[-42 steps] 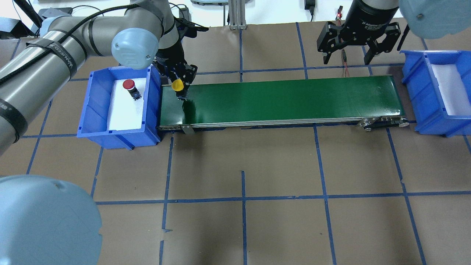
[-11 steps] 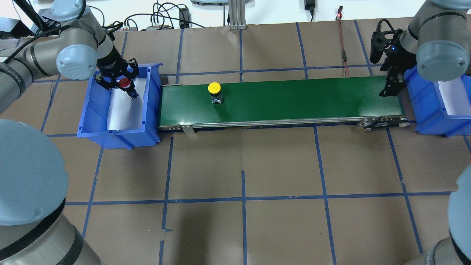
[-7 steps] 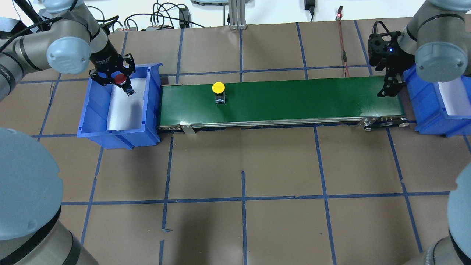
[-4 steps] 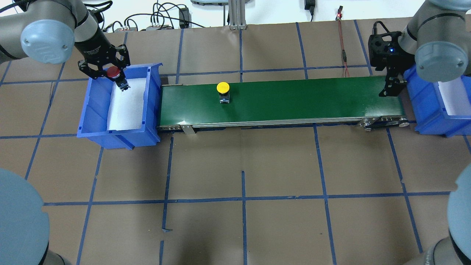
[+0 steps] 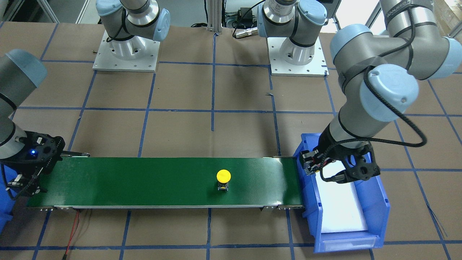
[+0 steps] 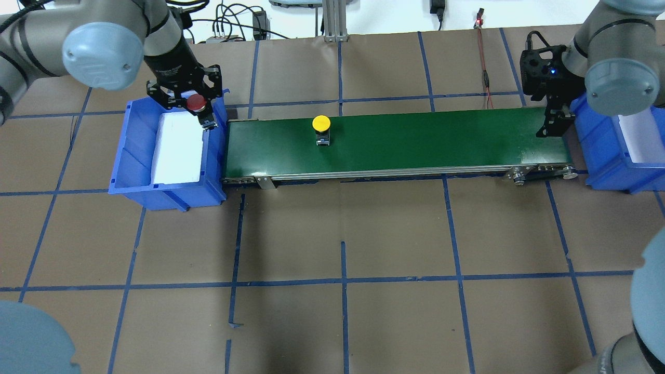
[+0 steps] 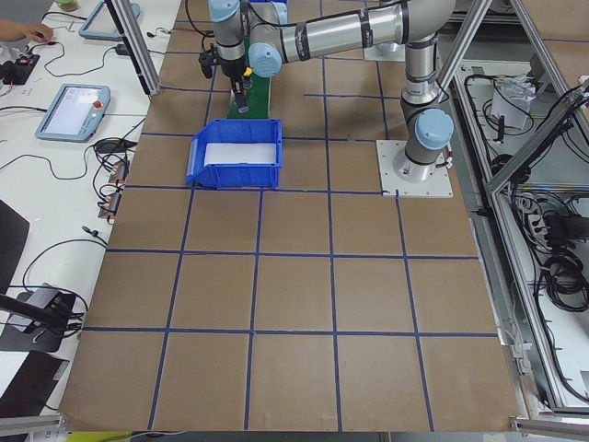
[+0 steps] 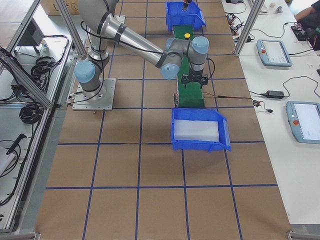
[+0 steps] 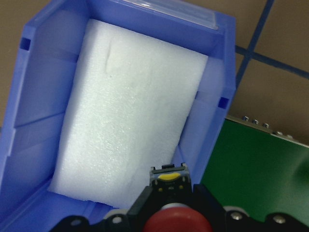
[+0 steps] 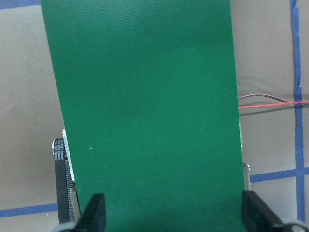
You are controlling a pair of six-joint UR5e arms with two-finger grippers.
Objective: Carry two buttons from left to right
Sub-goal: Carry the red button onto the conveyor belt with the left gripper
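Red-capped button (image 6: 196, 102) hangs pinched in left tool (image 6: 201, 110), yellow-capped button (image 6: 321, 124) stands on green belt (image 6: 415, 140); right tool (image 10: 175, 215) spread.

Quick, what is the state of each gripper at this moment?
The left gripper is closed, holding the red button.
The right gripper is open and holds nothing, above the green belt.

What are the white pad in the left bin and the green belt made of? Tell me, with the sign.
White pad: likely foam, matte, fine pebbled cell texture. Green belt: probably rubber or PVC-coated fabric; faint woven grain, slight sheen overhead.
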